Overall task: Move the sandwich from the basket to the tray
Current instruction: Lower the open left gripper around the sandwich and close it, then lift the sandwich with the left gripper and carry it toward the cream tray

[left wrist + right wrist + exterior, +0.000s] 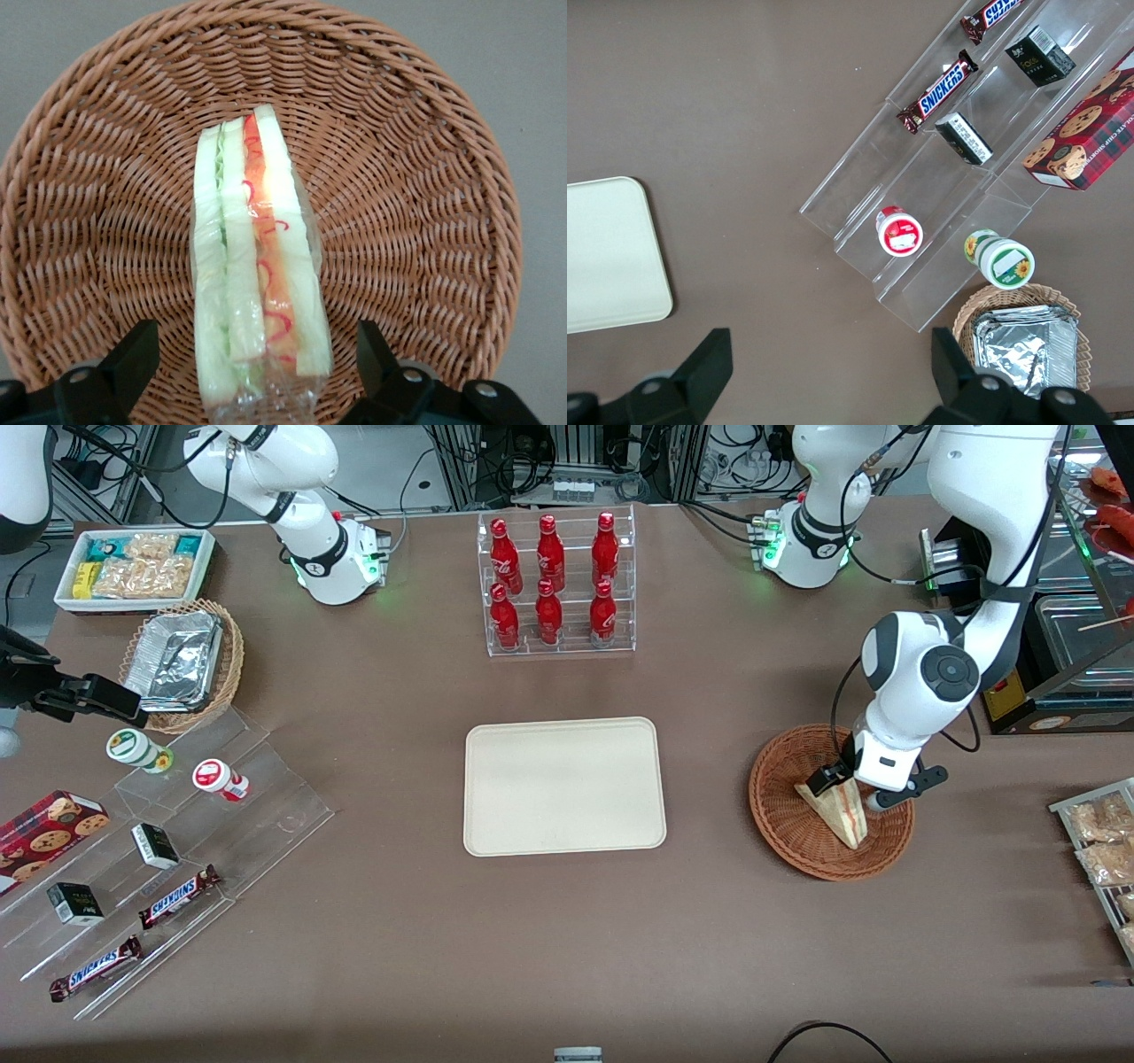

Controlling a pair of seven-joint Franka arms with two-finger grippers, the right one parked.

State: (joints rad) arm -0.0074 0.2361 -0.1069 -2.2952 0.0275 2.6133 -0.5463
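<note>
The gripper (848,786) hangs low over the basket (788,824), its fingers (133,354) spread wide with the sandwich (257,266) lying between them, a clear gap on each side so neither finger touches the wrap. The sandwich lies in the basket wrapped in clear film, with its filling edge turned up: pale bread slices, green lettuce along one side and a red-orange layer next to it. From the front, its point reaches toward the basket's nearer rim while its wide end sits under the fingers (819,778). The basket is round, reddish-brown wicker, and it rests on the brown table (567,957) toward the working arm's end. Sideways from the fingers, near the middle of the table and well apart from the basket, lies the tray (564,786), cream, flat and bare. Farther from the front camera than the tray stands a clear rack of red bottles (554,584). Well off toward the parked arm's end sit clear stepped shelves (177,850) with chocolate bars (180,896), small dark boxes (155,845), two small pots (139,748) and a cookie box (49,828); farther from the camera are a tan basket with a foil container (177,660) and a white bin of snack packets (137,567).
</note>
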